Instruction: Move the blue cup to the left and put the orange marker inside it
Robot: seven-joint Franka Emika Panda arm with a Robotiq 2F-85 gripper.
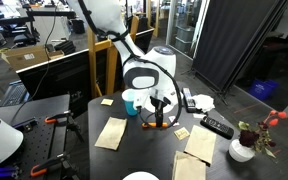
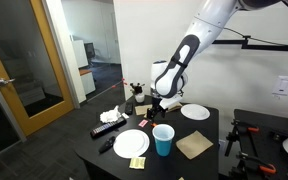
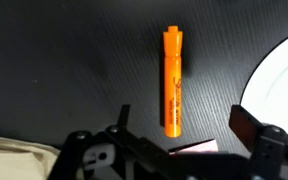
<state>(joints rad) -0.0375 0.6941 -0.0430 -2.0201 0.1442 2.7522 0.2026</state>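
Gripper (image 3: 181,113) hangs over the orange marker (image 3: 172,80), jaws spread wide, nothing held. In the wrist view the marker lies flat on the dark table (image 3: 64,60), with its long axis across the closing line, so alignment looks ok. The blue cup (image 1: 131,103) stands upright just left of the gripper in an exterior view. Can't tell whether that's its final spot.

Risks from here, as judged:
- The marker's middle sits below the open fingers (image 3: 246,122). Closing there gives a mid grab, but the marker could still pivot, hang tilted and clip the cup rim or miss it.
- The marker is thin and flat on the table. Stop short and the pads close above it or roll it away. Go too deep and the fingertips jam on the table.
- The white plate (image 3: 284,70) rim is near the finger on that side and could snag on descent.
- The blue cup looks light and is close. A careless swing or a skewed insertion could tip or shove it.
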